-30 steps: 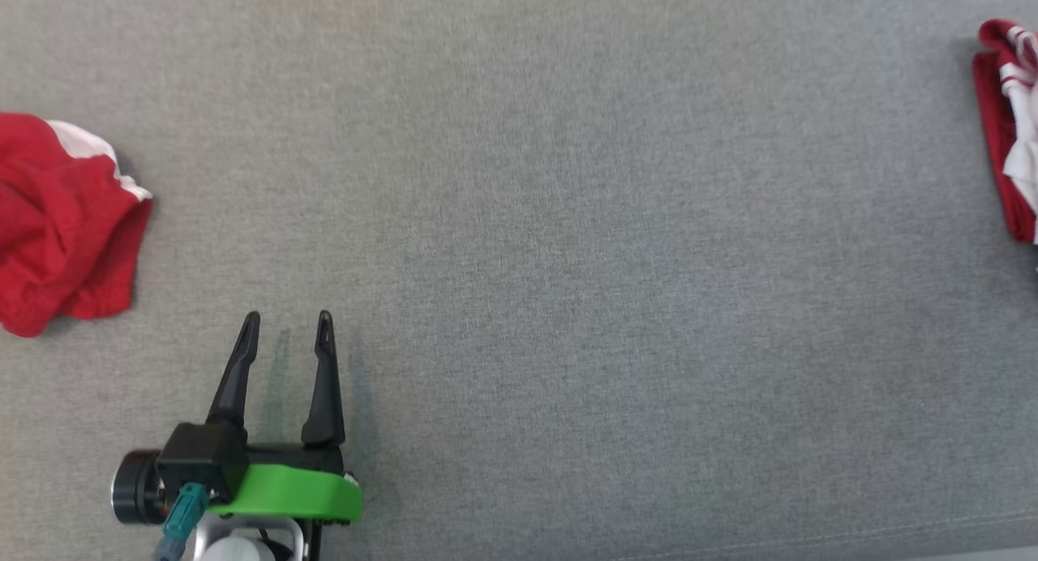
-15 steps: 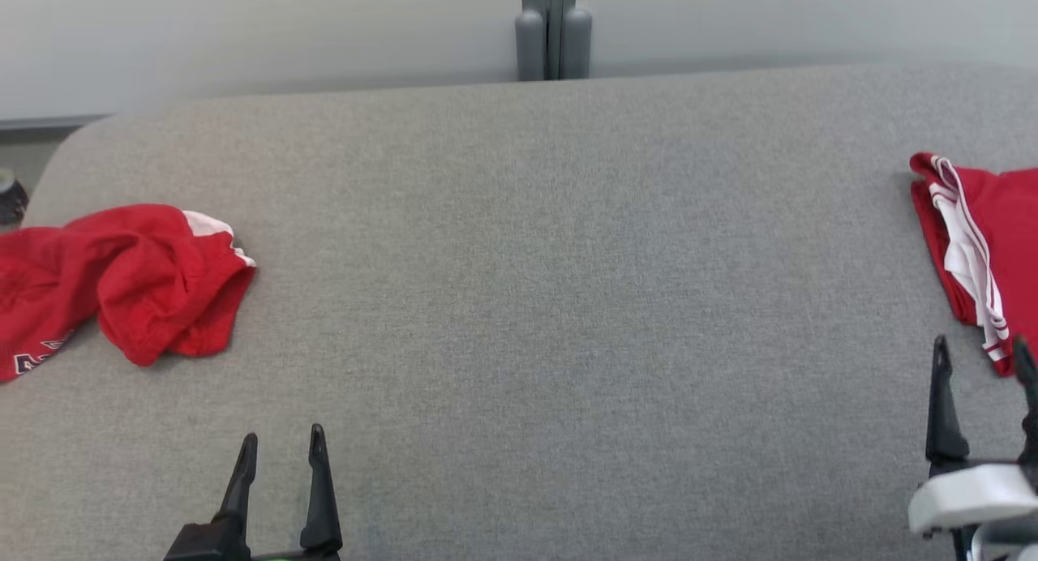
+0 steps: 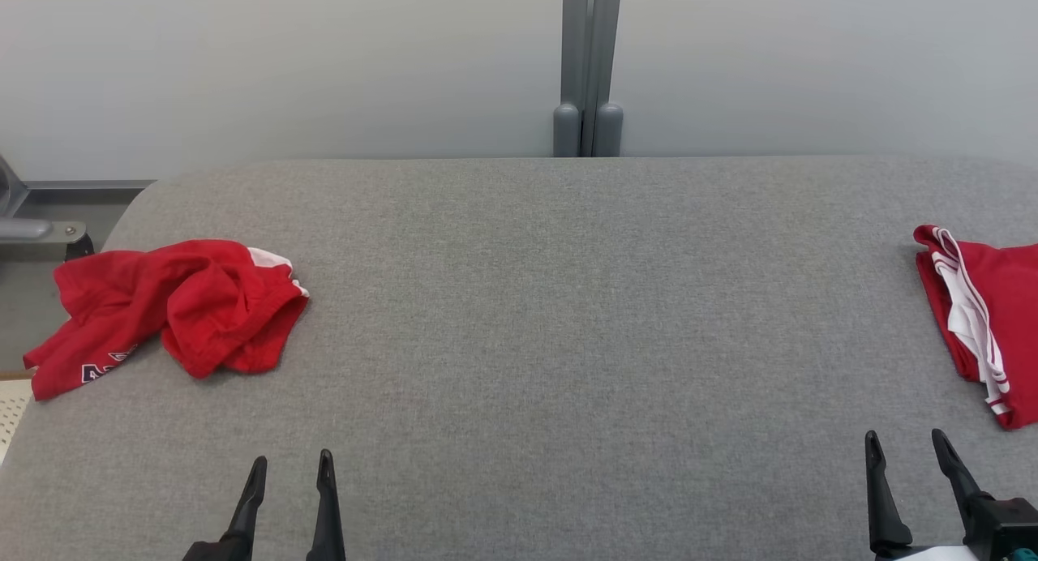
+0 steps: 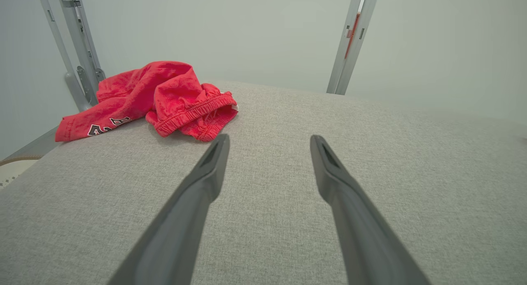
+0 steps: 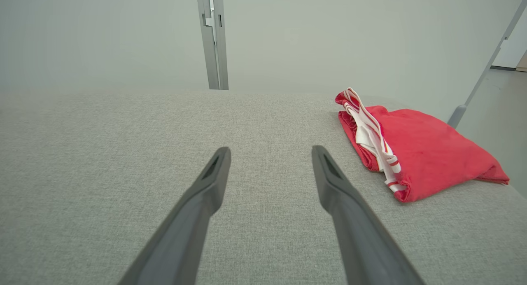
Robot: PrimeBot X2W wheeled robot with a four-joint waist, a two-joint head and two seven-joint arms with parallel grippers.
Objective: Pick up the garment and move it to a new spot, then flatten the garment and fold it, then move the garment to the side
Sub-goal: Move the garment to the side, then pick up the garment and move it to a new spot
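Note:
A crumpled red garment (image 3: 174, 310) with white trim and lettering lies in a heap at the left end of the grey table (image 3: 568, 318); in the left wrist view the garment (image 4: 160, 99) sits ahead and to the left of the fingers. My left gripper (image 3: 292, 466) is at the table's near edge, open and empty, well short of the heap; its open gap (image 4: 268, 141) shows only bare cloth. My right gripper (image 3: 906, 441) is at the near right, open and empty, over bare cloth (image 5: 269, 153).
A folded red garment with white stripes (image 3: 985, 318) lies at the table's right edge, just beyond my right gripper, also seen as a folded garment (image 5: 411, 149). A grey post (image 3: 588, 66) stands behind the table against a pale wall. A metal frame (image 3: 32, 229) stands at the far left.
The head camera has tilted up, bringing the wall, post and the table's far edge into view. Both grippers now sit at the bottom corners; the garments lie as before.

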